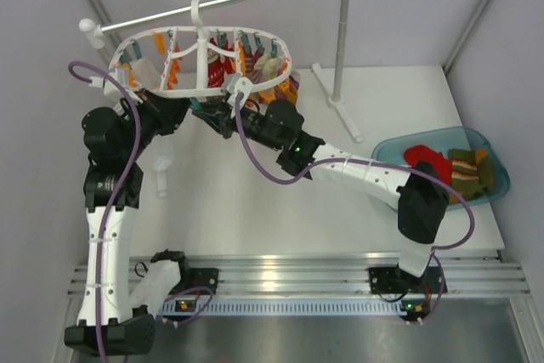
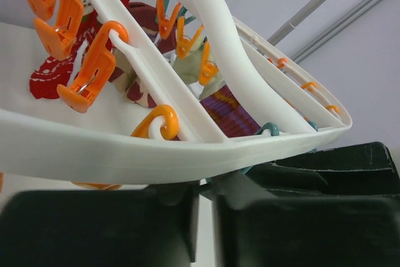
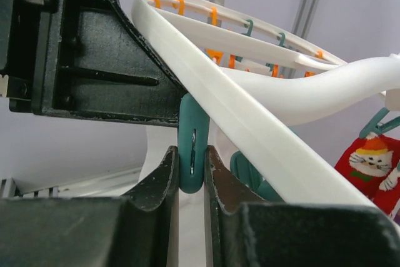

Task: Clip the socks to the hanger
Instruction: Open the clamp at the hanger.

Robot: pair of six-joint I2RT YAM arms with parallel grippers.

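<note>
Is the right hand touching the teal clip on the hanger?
Touching. The right wrist view shows the right hand pinching the teal clip from both sides, no gap.

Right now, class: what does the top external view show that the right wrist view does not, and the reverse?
Only top external: the striped socks lying in the blue bin. Only right wrist: the right gripper shut on a teal clip. Both: the white hanger.

Pale grey walls (image 1: pixel 408 6), white table (image 1: pixel 255 210)
</note>
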